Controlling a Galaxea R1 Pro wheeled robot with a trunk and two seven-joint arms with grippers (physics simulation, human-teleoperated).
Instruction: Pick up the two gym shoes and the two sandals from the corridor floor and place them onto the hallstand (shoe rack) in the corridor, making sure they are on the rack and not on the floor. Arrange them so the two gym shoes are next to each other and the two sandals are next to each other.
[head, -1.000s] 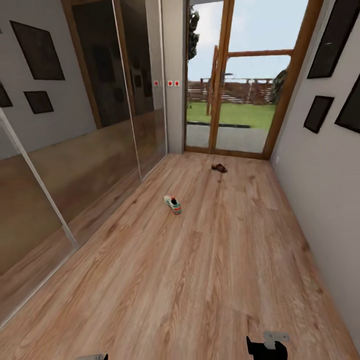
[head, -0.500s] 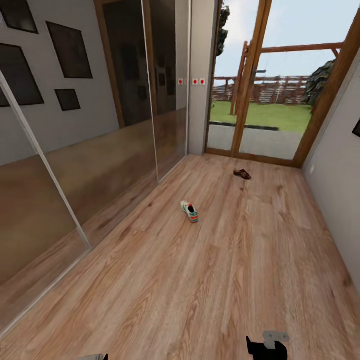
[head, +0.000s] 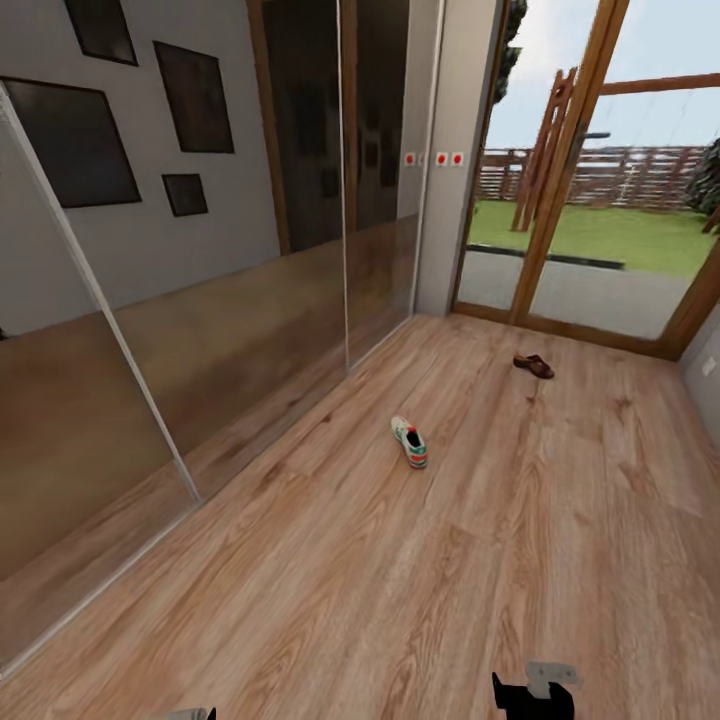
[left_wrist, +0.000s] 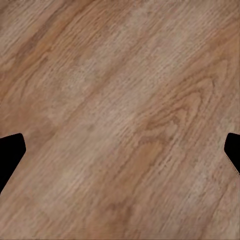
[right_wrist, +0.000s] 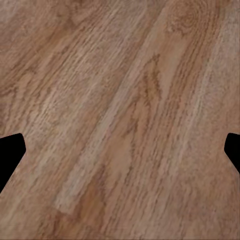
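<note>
Swinging leftward, the head camera now shows more of the glossy mirrored wardrobe panels (head: 250, 330) at left. On the wood-grain corridor floor (head: 330, 560) a cream gym shoe (head: 409, 441) lies mid-corridor; further right, near the glass door (head: 590, 200), lies a flat dark-brown sandal (head: 533, 365). Both wrist views show black fingers (left_wrist: 10, 152) (right_wrist: 10, 152) spread wide, empty, above bare planks.

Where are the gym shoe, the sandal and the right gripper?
gym shoe (head: 409, 442), head view, middle of its upper.
sandal (head: 533, 365), head view, middle of its strap.
right gripper (right_wrist: 120, 152), right wrist view, midway between fingertips.
</note>
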